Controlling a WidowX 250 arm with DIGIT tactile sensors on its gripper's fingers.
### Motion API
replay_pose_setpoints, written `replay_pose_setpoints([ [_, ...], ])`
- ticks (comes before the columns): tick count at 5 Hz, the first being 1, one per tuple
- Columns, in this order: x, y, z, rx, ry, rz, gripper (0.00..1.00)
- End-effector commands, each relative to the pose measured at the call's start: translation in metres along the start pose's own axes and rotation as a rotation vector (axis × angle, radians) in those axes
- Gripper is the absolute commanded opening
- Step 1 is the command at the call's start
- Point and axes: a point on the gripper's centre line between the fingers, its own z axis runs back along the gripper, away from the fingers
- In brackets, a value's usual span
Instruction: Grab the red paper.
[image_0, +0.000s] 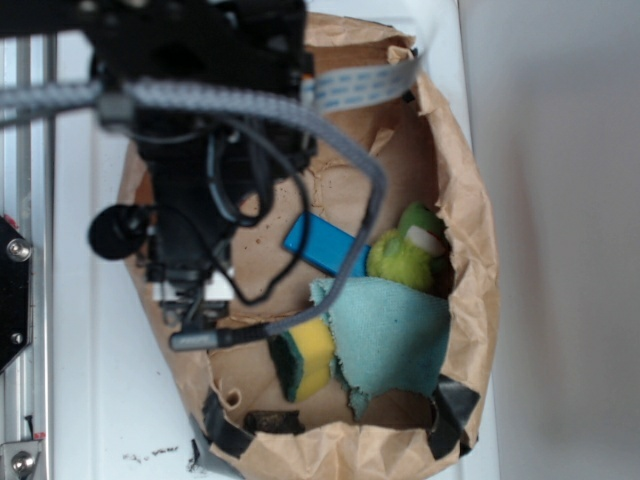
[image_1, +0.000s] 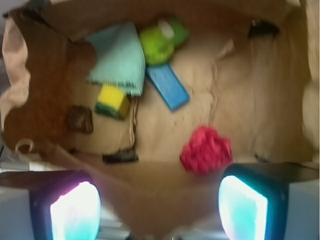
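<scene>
I have the gripper (image_1: 155, 200) hanging above the brown paper bag (image_0: 470, 200), which lies on its side with the rim rolled back so its contents are reachable from above. The fingers (image_1: 75, 210) stand apart with nothing between them: the tool is released. In the wrist view the red paper (image_1: 206, 150) sits on the bag floor at about 1 o'clock from the gap between the fingers, just above the right one and not touching it. I judge the gripper needs a small shift toward it before descending. In the exterior view the arm hides the red paper.

Bag contents, wrist view:
- blue block (image_1: 168, 86), at 11 o'clock from the red paper, well apart;
- green plush toy (image_1: 161, 41), touching the block's far end;
- teal cloth (image_1: 117, 59), overlapping a yellow sponge (image_1: 113, 101).
</scene>
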Motion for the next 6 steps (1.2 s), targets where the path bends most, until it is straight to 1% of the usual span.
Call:
replay_pose_setpoints([
  [1, 0.009, 0.005, -0.007, 0.039, -0.043, -0.036, 1.0],
  [4, 0.009, 0.005, -0.007, 0.039, -0.043, -0.036, 1.0],
  [5, -0.005, 0.011, -0.036, 0.087, -0.061, -0.067, 1.0],
  [6, -0.001, 0.021, -0.055, 0.141, -0.063, -0.066, 1.0],
])
